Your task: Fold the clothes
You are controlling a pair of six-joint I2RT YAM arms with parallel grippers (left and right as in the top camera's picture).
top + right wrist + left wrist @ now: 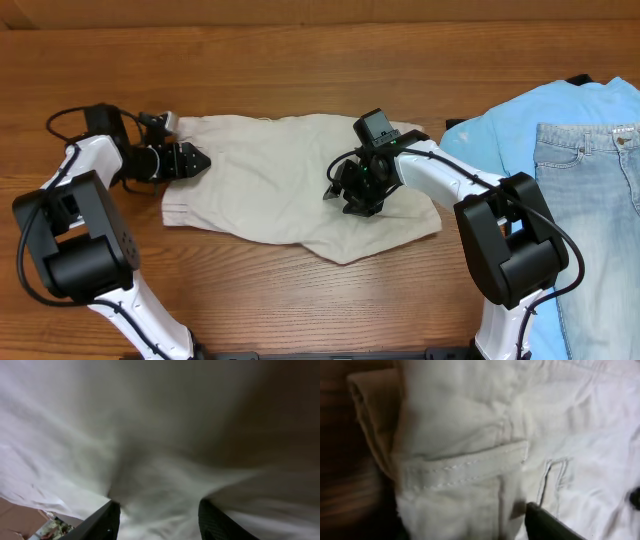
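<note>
A pair of pale beige cotton shorts [270,175] lies spread flat on the brown wooden worktop [300,60], with both arms reaching onto it.

The left claw [195,160] sits at one end of the shorts, its tip on the cloth edge, and the rest of the garment stretches away in front of it. Its wrist camera looks closely at pale fabric with a stitched band [465,467] and a seam just ahead of the claw. Only 1 dark finger [550,525] shows clearly, at the lower edge of that view and close over the cloth. This claw is open to a middling width, but whether it is closing cannot be told.

The right claw [355,195] is down on the other half of the shorts, well apart from the left claw, with beige cloth on every side of it. In its wrist view the 2 dark fingers [107,520] stand apart at a middling width, and rumpled, blurred fabric fills the gap between them and the space beyond.

Beyond the right claw's outer side, past the end of the shorts, a light blue T-shirt [495,135] lies on the worktop. A pair of pale blue denim jeans [600,200] lies on top of it.
</note>
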